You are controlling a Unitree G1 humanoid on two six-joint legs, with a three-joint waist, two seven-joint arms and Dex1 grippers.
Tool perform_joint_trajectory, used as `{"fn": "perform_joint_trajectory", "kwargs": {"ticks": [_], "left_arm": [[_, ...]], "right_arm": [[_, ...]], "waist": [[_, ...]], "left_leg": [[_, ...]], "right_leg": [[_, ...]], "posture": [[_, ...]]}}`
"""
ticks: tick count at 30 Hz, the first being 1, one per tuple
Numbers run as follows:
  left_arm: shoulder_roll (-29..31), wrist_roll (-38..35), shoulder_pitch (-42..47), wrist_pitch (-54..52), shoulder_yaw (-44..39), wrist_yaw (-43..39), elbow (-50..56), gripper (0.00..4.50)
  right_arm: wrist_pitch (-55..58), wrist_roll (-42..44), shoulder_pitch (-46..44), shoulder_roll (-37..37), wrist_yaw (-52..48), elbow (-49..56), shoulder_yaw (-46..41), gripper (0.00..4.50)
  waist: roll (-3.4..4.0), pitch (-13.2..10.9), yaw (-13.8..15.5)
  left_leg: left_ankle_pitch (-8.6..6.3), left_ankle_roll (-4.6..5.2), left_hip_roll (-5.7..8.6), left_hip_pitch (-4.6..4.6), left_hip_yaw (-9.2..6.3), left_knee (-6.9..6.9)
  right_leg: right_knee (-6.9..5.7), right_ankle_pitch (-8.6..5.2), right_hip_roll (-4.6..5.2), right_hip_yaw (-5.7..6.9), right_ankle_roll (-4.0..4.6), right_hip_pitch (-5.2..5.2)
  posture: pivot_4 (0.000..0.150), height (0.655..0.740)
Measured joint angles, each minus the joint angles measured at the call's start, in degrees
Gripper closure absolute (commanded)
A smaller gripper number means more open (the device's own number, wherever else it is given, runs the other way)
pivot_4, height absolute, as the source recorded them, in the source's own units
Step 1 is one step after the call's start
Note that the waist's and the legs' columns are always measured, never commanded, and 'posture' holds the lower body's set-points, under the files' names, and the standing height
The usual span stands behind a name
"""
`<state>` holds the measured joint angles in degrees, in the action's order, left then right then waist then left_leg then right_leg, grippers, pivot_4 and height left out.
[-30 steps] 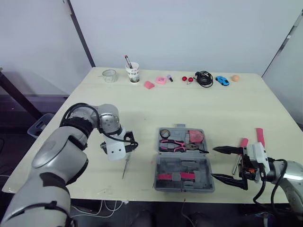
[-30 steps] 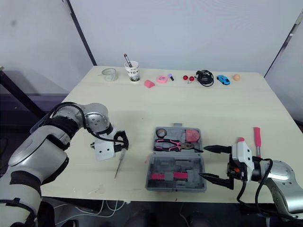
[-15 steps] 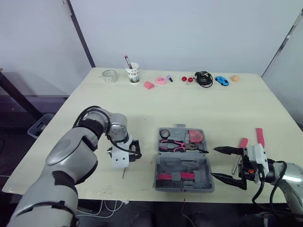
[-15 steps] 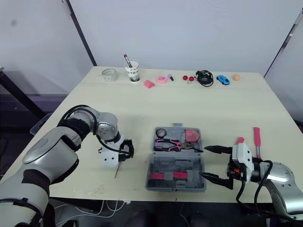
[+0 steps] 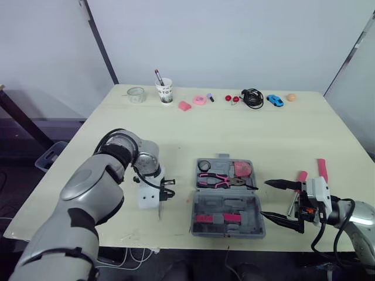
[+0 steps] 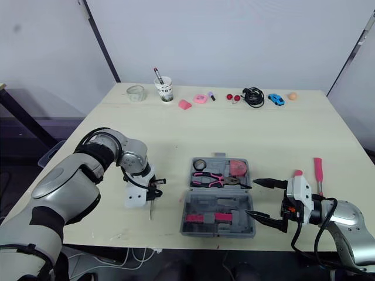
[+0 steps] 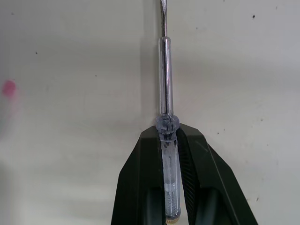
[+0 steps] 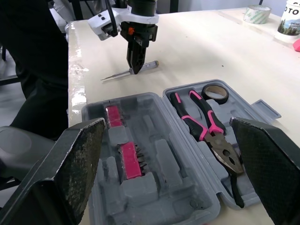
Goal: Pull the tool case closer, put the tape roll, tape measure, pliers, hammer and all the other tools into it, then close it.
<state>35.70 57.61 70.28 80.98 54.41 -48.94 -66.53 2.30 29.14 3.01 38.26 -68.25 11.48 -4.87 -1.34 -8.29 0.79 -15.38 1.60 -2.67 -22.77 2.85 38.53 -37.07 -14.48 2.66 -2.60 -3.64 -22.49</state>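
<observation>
The left gripper (image 7: 168, 133) is gripping the clear handle of the screwdriver (image 7: 165, 79) with its fingers closed on it, low at the table (image 5: 176, 146) just left of the open tool case (image 5: 246, 205). It is best to lift slowly and level, because the thin handle may turn in the grip. The left arm is bending down with the fingers pointing straight down at the table, and the right gripper (image 5: 266, 199) is hanging wide open and empty beside the case
</observation>
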Motion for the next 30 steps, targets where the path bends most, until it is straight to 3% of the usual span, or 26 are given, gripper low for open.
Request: {"fn": "perform_joint_trajectory", "kwargs": {"ticks": [10, 18, 24, 27, 30], "left_arm": [[7.1, -14.1, -0.2, 0.2, -5.0, -7.9, -1.5, 4.46], [14.8, -32.6, -13.7, -19.5, -17.2, -15.0, 14.6, 4.46], [20.2, -40.3, -28.0, -42.8, -28.4, -15.5, 34.5, 4.46], [20.9, -45.5, -37.5, -65.0, -36.2, -15.1, 49.5, 4.46], [19.7, -54.3, -46.6, -94.1, -44.7, -14.5, 67.0, 4.46]], "right_arm": [[-0.9, -0.3, 0.7, -0.4, 0.0, -0.1, 0.2, 0.00], [-1.4, -0.8, 0.7, -0.8, -0.1, -0.4, 0.6, 0.00], [-1.7, -0.9, 0.6, -0.9, -0.2, -0.8, 0.7, 0.00], [-1.8, -0.9, 0.2, -1.0, -0.3, -1.1, 1.1, 0.00], [-1.9, -0.9, -0.2, -1.1, -0.6, -1.5, 1.5, 0.00]], "waist": [[-0.12, -0.1, 0.1], [-0.12, -0.1, -0.2], [-0.08, -0.1, -0.1], [-0.06, -0.1, -0.2], [-0.06, -0.1, -0.1]], "left_leg": [[0.00, 0.00, -0.02, -0.04, -0.01, 0.03], [0.00, -0.01, -0.07, 0.02, -0.01, 0.07], [0.01, -0.01, -0.10, 0.07, 0.01, 0.13], [0.01, -0.01, -0.12, 0.05, 0.00, 0.15], [0.01, -0.02, -0.14, 0.05, -0.04, 0.16]], "right_leg": [[-0.05, 0.00, 0.01, 0.05, 0.00, -0.03], [-0.53, -0.02, 0.01, 0.07, 0.02, -0.20], [-0.64, -0.03, 0.00, 0.06, 0.03, -0.19], [-0.65, -0.03, 0.00, 0.08, 0.02, -0.20], [-0.67, -0.04, 0.00, 0.11, 0.02, -0.19]], "posture": [[0.150, 0.7400], [0.150, 0.7400], [0.150, 0.7400], [0.150, 0.7400], [0.150, 0.7400]]}}
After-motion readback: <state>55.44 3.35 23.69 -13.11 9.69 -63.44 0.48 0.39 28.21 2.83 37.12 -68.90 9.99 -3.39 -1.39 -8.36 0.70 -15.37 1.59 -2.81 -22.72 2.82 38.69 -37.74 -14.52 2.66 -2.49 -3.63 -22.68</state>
